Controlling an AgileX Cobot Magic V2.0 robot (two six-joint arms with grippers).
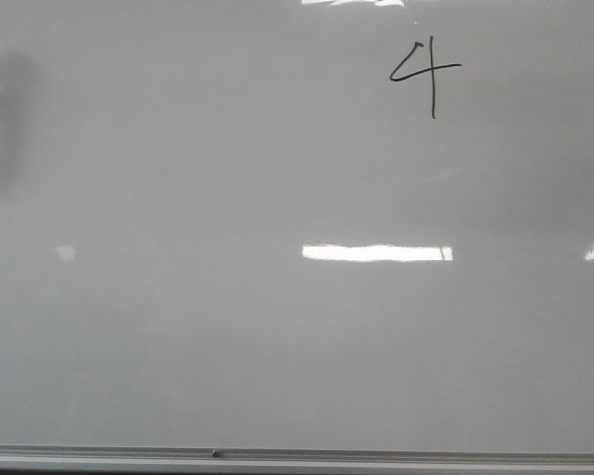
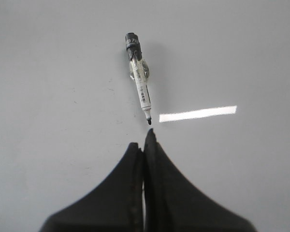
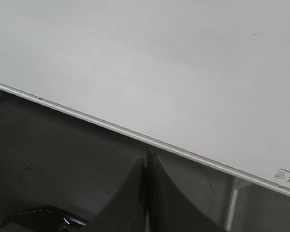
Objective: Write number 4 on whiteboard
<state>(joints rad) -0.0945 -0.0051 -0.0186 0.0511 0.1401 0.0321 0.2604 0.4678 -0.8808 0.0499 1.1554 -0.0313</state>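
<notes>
The number 4 point(image 1: 424, 74) is drawn on the whiteboard point(image 1: 228, 346), so the job looks finished. My left claw point(image 2: 144, 140) is pressed together, empty; the marker point(image 2: 139, 77) lies just beyond its tips. My right claw point(image 3: 147, 162), also pressed together, hangs off the board's rail; best retreat without smudging.

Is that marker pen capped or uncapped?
Uncapped: the marker lies on the whiteboard with its dark tip bare, just beyond the shut left gripper.
</notes>
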